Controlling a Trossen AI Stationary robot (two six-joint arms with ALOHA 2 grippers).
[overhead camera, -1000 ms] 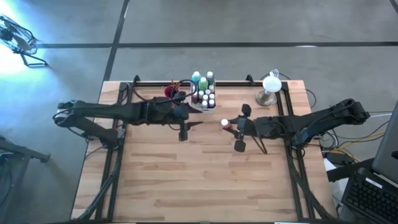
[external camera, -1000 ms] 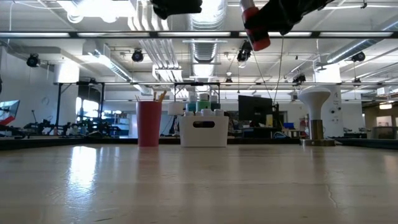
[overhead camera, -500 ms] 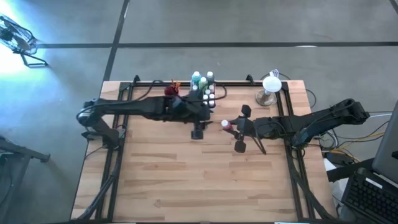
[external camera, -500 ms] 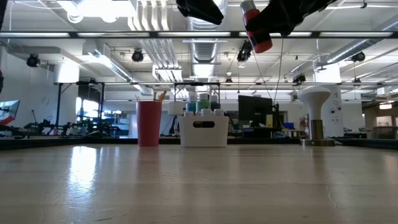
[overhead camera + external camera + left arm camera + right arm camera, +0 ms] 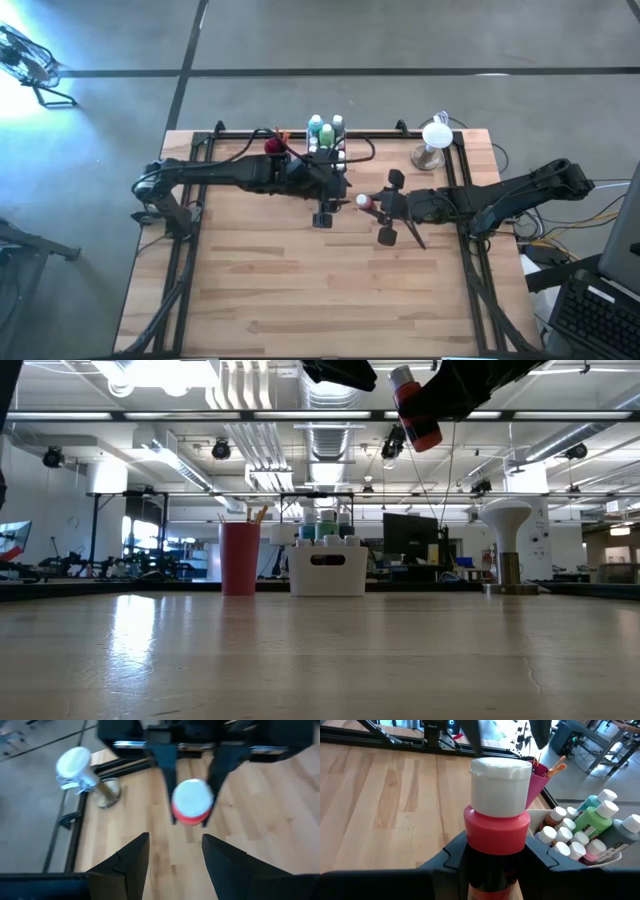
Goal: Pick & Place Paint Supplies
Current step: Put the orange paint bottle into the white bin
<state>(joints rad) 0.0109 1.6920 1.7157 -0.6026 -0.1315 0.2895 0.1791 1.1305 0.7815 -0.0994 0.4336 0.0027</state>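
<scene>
We see the magenta cup [image 5: 274, 147] w/ brushes [image 5: 551, 768] at the table's far edge, the white tray [image 5: 327, 571] of bottles [image 5: 322, 131] just beside it. Left gripper [image 5: 333, 196] hangs fingers spread, nothing in them, facing the red bottle [image 5: 414, 415]. Right gripper [image 5: 376, 204] is clamped on that bottle's body, white cap sticking out toward the left gripper, well above the tabletop.
</scene>
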